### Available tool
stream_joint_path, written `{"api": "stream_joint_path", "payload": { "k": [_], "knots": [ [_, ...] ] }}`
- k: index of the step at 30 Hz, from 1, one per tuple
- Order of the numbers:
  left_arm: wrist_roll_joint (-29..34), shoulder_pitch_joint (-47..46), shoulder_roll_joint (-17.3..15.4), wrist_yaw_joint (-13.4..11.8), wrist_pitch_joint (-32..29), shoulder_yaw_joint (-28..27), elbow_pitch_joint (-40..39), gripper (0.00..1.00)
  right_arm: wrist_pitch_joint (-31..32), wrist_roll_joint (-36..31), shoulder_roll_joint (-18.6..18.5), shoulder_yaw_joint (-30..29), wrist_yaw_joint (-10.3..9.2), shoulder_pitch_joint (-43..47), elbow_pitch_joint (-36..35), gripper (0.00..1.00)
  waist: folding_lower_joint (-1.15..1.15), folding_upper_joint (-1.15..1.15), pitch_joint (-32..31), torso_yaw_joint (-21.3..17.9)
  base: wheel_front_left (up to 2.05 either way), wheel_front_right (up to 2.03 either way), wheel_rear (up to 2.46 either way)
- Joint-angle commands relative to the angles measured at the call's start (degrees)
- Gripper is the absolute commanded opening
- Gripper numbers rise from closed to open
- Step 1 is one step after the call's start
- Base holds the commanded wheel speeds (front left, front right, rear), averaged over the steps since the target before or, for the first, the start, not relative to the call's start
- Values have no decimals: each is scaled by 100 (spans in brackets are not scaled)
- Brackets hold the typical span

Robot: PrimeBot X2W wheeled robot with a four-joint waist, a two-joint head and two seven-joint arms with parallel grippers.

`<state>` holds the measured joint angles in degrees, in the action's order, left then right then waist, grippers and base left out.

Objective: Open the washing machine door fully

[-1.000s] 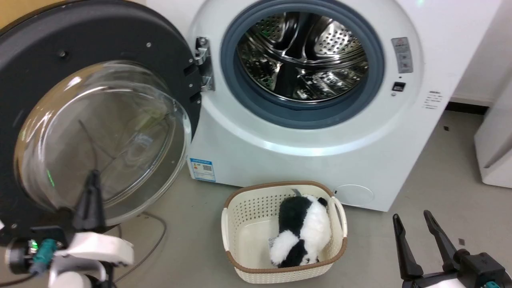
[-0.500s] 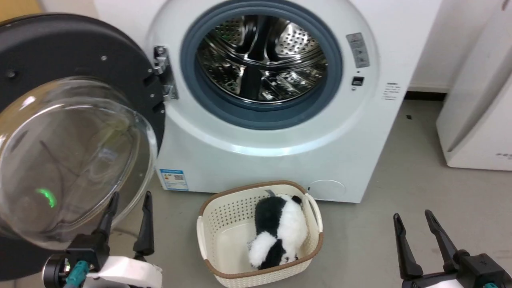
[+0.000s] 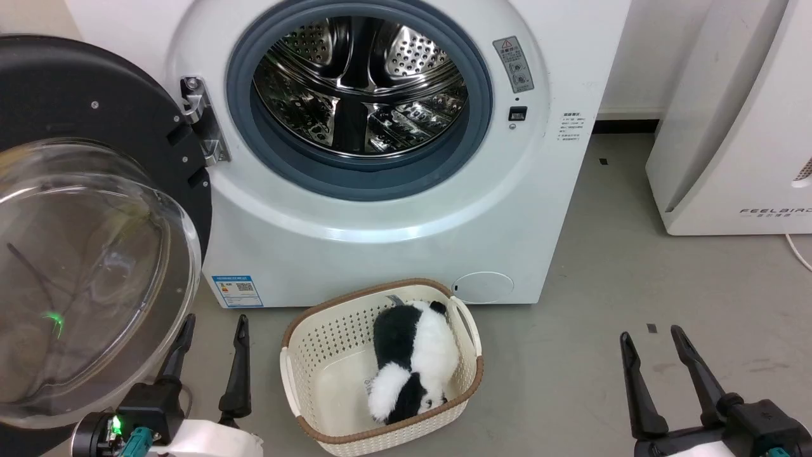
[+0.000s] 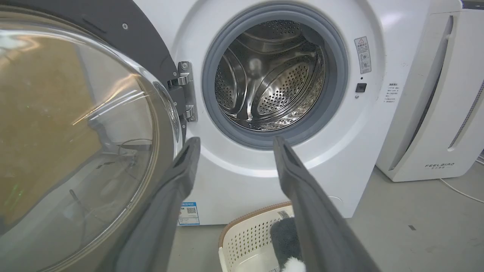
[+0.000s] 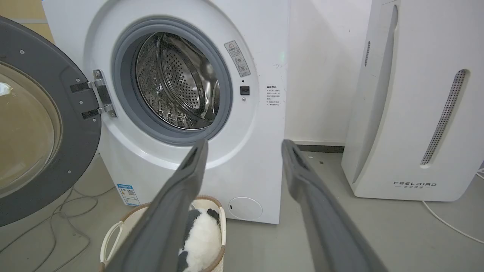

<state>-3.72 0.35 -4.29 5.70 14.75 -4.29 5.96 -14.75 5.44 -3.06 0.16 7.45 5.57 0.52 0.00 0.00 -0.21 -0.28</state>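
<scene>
Status: washing machine door (image 3: 95, 241) wide open, both tools empty

The washing machine door hangs on its hinge (image 3: 203, 120) at the machine's left, its inner face turned outward: black rim, bulging clear glass. The steel drum (image 3: 358, 82) lies fully exposed inside the grey rubber ring (image 3: 244, 127).

The left tool (image 3: 214, 324) sits low, just beside the lower edge of the glass (touching or not, I cannot tell), with its fingers spread and nothing between them. The right tool (image 3: 652, 334) hovers over the grey floor (image 3: 602, 285), well apart from the machine, released and empty too.

Between the tools, a cream basket (image 3: 292, 355) on the floor holds a black-and-white plush toy (image 3: 412, 362). A white appliance (image 3: 717, 127) stands to the right.
</scene>
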Motion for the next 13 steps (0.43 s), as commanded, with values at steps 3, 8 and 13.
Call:
{"api": "stream_joint_path", "payload": {
  "k": [3, 8, 13],
  "knots": [
    [3, -2, 0, -7, -12, -2, -6, 0, 5, -1, -1, -2, -1, -2, -3, 0, 0, 0, 5, -3, 0, 0, 0],
    [12, -3, 3, -19, -47, 11, -18, 0, 41, -14, -1, -3, -1, -15, -4, 0, 0, 0, 6, -3, 0, 0, 0],
    [27, -4, 8, -42, -106, 28, -42, 0, 100, -36, 0, -3, -1, -37, -6, 0, 0, 0, 6, -2, 0, 0, 0]
  ]
}}
